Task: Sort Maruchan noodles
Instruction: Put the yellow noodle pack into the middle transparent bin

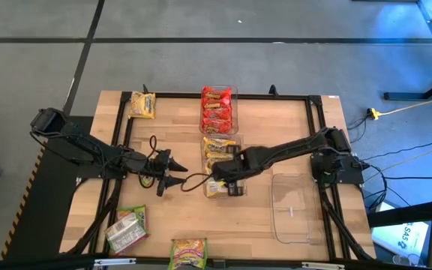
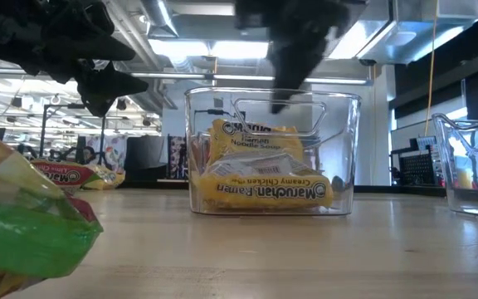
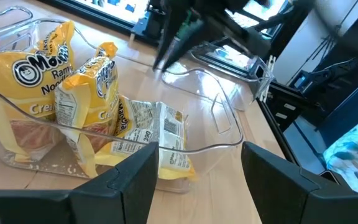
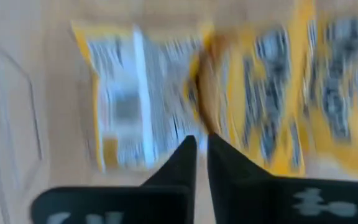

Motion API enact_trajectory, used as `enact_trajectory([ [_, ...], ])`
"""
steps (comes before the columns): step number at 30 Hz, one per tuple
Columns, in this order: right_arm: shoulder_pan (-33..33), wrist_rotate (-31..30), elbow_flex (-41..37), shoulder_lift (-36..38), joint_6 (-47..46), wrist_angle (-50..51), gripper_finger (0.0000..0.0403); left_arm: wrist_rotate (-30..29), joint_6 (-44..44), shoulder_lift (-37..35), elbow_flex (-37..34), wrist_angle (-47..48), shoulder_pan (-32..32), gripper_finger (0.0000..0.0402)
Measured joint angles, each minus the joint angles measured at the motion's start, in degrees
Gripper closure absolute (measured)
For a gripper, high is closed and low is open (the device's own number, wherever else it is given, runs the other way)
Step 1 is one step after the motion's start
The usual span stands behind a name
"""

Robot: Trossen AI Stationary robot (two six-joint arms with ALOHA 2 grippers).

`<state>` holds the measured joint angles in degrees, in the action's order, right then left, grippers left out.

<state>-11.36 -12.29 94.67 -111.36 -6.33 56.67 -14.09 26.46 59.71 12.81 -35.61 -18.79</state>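
Note:
Several yellow Maruchan noodles packets (image 1: 219,154) lie and lean in a clear bin (image 2: 343,149) at the table's middle. Red packets (image 1: 217,109) fill a second clear bin behind it. One more yellow packet (image 1: 142,105) lies flat at the far left, and green/pink packets (image 1: 128,229) (image 1: 189,253) lie flat near the front edge. My right gripper (image 4: 201,148) hangs shut and empty just above the yellow packets (image 4: 272,93), pointing steeply down. My left gripper (image 1: 180,172) stands open left of that bin, pointing at it, nothing between its fingers (image 3: 135,174).
An empty clear bin (image 1: 291,206) stands at the table's near right. A black frame (image 1: 122,142) runs around the wooden table top. The green/pink packet (image 2: 23,224) looms large at the left in the low view. Bare wood lies between the bins and the front edge.

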Motion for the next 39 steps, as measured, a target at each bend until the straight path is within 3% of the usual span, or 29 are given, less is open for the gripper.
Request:
enact_trajectory([
  [5,1.9,2.8,0.0,1.7,-6.3,9.9,0.0321,-0.8,0.0,0.0,0.0,-0.2,0.0,0.0179],
  [11,1.5,8.6,-0.7,1.7,-7.4,4.0,0.0203,-3.5,-1.5,1.0,0.0,-1.5,0.0,0.0179],
  [16,1.7,9.6,-5.4,1.3,-6.9,1.1,0.0162,-3.5,-1.6,3.9,0.1,-1.7,0.0,0.0179],
  [22,3.2,10.4,-8.9,0.5,-6.9,-4.5,0.0199,-4.5,-2.1,10.1,0.1,-7.4,0.0,0.0179],
  [34,5.5,17.4,-8.9,-1.2,-6.0,-4.4,0.0380,-7.5,-2.7,22.4,0.1,-16.8,1.5,0.0179],
  [39,5.4,17.4,-8.9,-3.9,-5.3,-2.2,0.0400,-7.5,-2.6,26.2,1.5,-17.9,2.3,0.0179],
])
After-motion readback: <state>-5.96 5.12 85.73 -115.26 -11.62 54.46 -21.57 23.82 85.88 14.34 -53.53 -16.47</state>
